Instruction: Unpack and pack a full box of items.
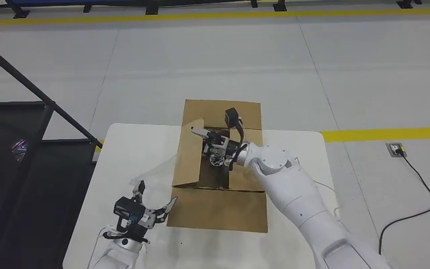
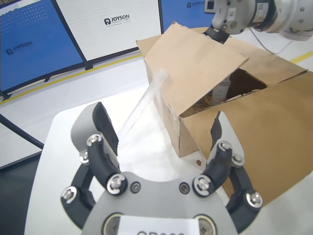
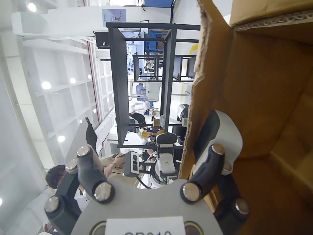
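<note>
Okay, unpacking looks barely begun: box [image 1: 218, 171] sits mid-surface [image 1: 134, 155], right claw [image 3: 154, 125] spread apart astride its upright flap [image 3: 210, 74], left claw [image 2: 160, 114] apart beside its corner; next probably fold flaps clear, reach inside.

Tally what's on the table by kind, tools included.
Cardboard box: 1
Clear tape strip: 1
Bottle seen inside the box: 1 (other contents hidden)
Tools: 2, left tool and right tool, both open
Total: 5
</note>
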Controlling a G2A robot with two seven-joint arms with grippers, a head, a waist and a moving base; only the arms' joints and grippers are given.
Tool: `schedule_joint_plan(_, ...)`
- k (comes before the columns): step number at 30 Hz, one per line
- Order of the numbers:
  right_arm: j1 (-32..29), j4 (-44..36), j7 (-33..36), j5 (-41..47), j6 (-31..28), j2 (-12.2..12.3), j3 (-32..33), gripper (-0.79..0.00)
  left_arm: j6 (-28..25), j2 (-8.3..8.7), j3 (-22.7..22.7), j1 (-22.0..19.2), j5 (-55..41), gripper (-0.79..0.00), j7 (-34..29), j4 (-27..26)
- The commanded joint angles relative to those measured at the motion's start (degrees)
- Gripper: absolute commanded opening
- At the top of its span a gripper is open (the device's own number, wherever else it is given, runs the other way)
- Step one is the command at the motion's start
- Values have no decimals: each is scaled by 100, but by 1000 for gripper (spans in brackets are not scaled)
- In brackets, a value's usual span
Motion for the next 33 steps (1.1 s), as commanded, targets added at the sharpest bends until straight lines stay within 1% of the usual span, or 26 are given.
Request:
schedule_joint_plan(1,-10,-52,-58,47,-59,-44,-28,0,80,-10,86,-74,56,0,-79,-31)
schedule_joint_plan(6,-23,-97,-45,112,-327,-160,-130,0,349,-58,331,-413,-32,0,-295,20)
schedule_joint_plan(10,-24,-52,-82,36,-668,-225,-186,0,785,-105,461,-680,-66,0,-465,152)
schedule_joint_plan(13,-31,-28,67,-8,-878,-233,-178,0,1024,-129,505,-779,-75,0,-474,226)
schedule_joint_plan(15,-47,-6,270,22,-972,-219,-135,0,1081,-136,484,-796,-148,0,-455,246)
schedule_joint_plan(21,-136,-26,549,-9,-1238,-116,86,0,1295,-146,254,-728,-459,0,-379,211)
schedule_joint_plan(23,-207,-75,526,-47,-1361,-61,200,0,1348,-144,149,-711,-546,0,-383,207)
schedule_joint_plan(28,-471,-343,530,-112,-1520,123,563,0,1373,-136,-114,-639,-785,0,-383,254)
schedule_joint_plan(33,-825,-782,529,-226,-1498,322,944,0,1407,-128,-334,-645,-940,0,-440,455)
